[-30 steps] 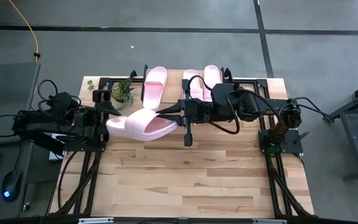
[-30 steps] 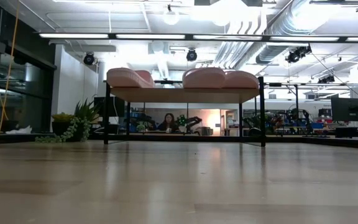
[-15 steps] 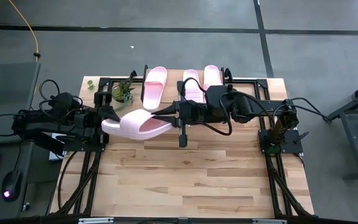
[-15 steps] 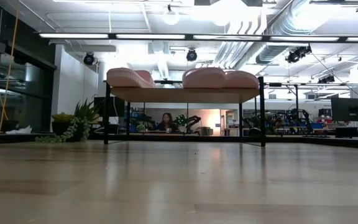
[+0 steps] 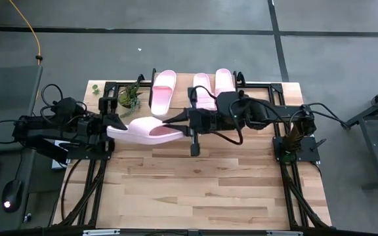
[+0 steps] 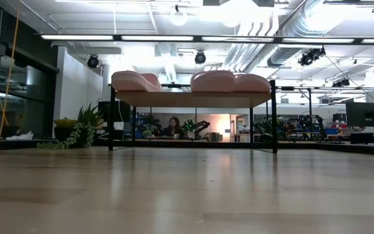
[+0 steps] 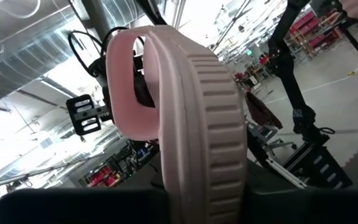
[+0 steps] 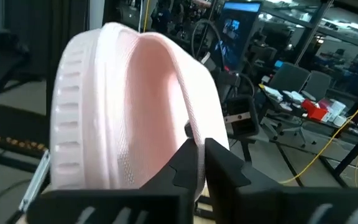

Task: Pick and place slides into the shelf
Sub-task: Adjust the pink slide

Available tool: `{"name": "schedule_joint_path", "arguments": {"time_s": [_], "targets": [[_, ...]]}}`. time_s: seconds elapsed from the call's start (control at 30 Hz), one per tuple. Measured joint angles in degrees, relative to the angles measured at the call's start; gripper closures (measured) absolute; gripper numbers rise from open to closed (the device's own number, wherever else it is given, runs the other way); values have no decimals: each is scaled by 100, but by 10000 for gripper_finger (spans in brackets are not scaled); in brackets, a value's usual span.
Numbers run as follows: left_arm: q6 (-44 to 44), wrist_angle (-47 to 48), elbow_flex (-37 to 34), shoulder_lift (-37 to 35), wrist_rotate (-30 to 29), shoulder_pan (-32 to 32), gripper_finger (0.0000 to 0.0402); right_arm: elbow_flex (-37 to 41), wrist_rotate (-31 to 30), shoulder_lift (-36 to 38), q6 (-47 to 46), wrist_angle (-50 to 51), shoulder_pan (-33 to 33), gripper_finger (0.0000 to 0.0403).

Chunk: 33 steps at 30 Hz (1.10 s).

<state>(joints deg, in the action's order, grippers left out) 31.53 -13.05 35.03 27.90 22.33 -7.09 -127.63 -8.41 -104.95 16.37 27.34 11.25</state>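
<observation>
Pale pink slide (image 5: 146, 129), held aloft between both arms, in front of the shelf (image 5: 184, 92).
Foam, judged light, soft, springy; ribbed sole edge the surest hold. Left pincer (image 5: 115, 122) clamped on one end, right pincer (image 5: 174, 118) pinched shut on the other. Three further slides (image 5: 163, 88) atop shelf, above tabletop (image 5: 195, 190).

Room bright, light from long ceiling lamps (image 6: 193, 38) overhead. Lamps glare white, wash out ceiling. Tabletop (image 6: 187, 188) near low camera soft and blurry, shiny streaks on wood. Top-down view even, soft small shadows under arms. Left wrist view: pink slide (image 7: 197, 124) sharp, background pale and overlit. Right wrist view dimmer, room behind slightly fuzzy.
</observation>
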Motion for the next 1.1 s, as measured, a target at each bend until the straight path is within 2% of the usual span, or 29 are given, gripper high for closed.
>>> {"name": "schedule_joint_path", "arguments": {"time_s": [0.1,0.27,0.5,0.67,0.83,0.93,1.1], "targets": [[16,1,0,0,-20,0,332,-2,-205,2,124,133,5,366],[107,1,0,-1,-147,-5,346,-2,-963,65,447,276,57,319],[144,184,0,-4,-836,-7,333,2,-2813,231,874,744,152,279],[357,410,4,8,-1062,4,343,7,-3881,317,593,1184,122,277],[490,454,9,15,-1526,-2,347,11,-5201,308,465,1769,211,276],[607,822,192,26,-1814,2,340,11,-5504,313,87,2096,216,276],[713,1488,674,352,-2237,-1,343,11,-5492,313,-468,2601,232,276]]}}
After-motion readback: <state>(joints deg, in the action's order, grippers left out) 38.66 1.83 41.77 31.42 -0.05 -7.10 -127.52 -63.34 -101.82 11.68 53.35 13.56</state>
